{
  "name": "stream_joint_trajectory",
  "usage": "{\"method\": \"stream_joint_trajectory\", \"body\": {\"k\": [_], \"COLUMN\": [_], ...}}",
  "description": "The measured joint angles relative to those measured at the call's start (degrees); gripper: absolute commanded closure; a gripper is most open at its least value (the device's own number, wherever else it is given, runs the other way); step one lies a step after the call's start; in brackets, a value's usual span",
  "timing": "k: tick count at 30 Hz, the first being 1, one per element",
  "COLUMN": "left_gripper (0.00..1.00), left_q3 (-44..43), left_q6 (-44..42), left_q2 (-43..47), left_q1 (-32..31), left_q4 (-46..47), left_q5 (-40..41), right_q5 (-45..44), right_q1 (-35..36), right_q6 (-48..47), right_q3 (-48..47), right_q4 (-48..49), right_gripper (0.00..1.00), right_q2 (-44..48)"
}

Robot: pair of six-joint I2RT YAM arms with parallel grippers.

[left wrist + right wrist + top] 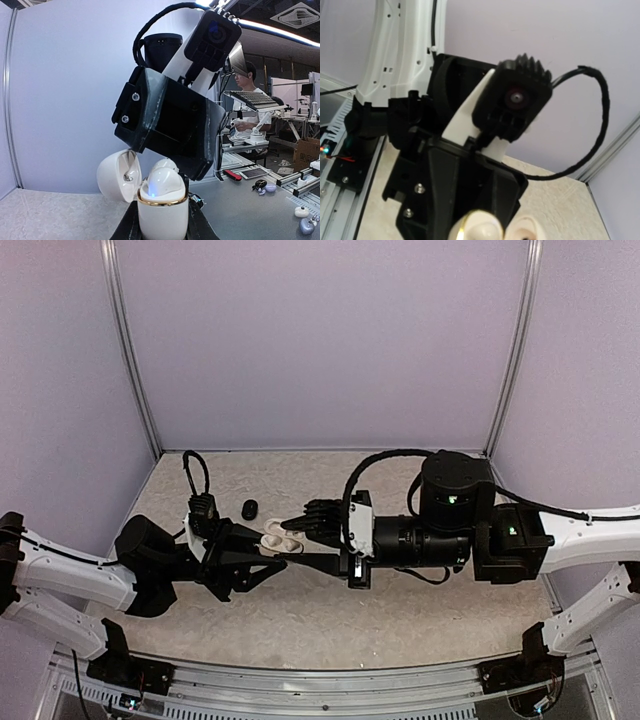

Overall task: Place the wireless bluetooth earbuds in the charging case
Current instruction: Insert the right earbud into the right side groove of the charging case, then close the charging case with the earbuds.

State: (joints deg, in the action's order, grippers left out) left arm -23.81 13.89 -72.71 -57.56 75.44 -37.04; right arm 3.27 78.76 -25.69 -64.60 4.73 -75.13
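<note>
The white charging case (280, 538) with a gold rim stands upright between my left gripper's (268, 550) fingers (125, 227), lid (112, 175) hinged open to the left. Two white rounded buds (162, 182) sit in its wells, and the front one shows a blue light. A small black bud-like item is in view on the background bench. My right gripper (300, 523) reaches in from the right to the case, its black housing (170, 125) to the right of the buds. It is partly open. The case top (480, 231) and lid (525, 232) show at the bottom of the right wrist view.
A black oval pod (249, 507) lies on the speckled table behind the left gripper. A black cable loop (195, 475) rises near the back left. Purple walls with metal posts (135, 350) close the back and sides.
</note>
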Motion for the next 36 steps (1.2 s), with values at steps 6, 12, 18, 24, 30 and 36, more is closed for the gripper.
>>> {"method": "stream_joint_trajectory", "body": {"k": [6, 12, 18, 24, 30, 36], "left_gripper": [1.0, 1.0, 1.0, 1.0, 1.0, 1.0], "left_q3": [0.0, 0.02, 0.02, 0.02, 0.02, 0.33], "left_q6": [-0.31, -0.63, -0.83, -0.96, -1.29, -1.57], "left_q2": [0.0, 0.0, 0.0, 0.11, 0.66, 0.76], "left_q1": [0.26, 0.37, 0.44, 0.55, 0.55, 0.63], "left_q4": [0.02, 0.02, 0.02, -0.02, -0.04, -1.14], "left_q5": [0.44, 0.66, 0.68, 0.68, 0.68, 0.98], "right_q5": [1.53, 2.08, 0.96, -2.6, -5.79, -6.71], "right_q1": [0.0, 0.0, -0.02, -0.57, -1.03, -1.05], "right_q6": [1.18, 2.89, 4.61, 6.47, 7.34, 7.41], "right_q3": [-0.59, -0.59, -0.59, -0.59, -0.59, -0.7], "right_q4": [-0.52, -0.5, 0.24, 0.44, 0.24, 0.02], "right_gripper": [0.54, 0.55, 0.57, 0.56, 0.56, 0.55], "right_q2": [0.0, 1.11, 3.04, 3.08, 1.81, 0.42]}}
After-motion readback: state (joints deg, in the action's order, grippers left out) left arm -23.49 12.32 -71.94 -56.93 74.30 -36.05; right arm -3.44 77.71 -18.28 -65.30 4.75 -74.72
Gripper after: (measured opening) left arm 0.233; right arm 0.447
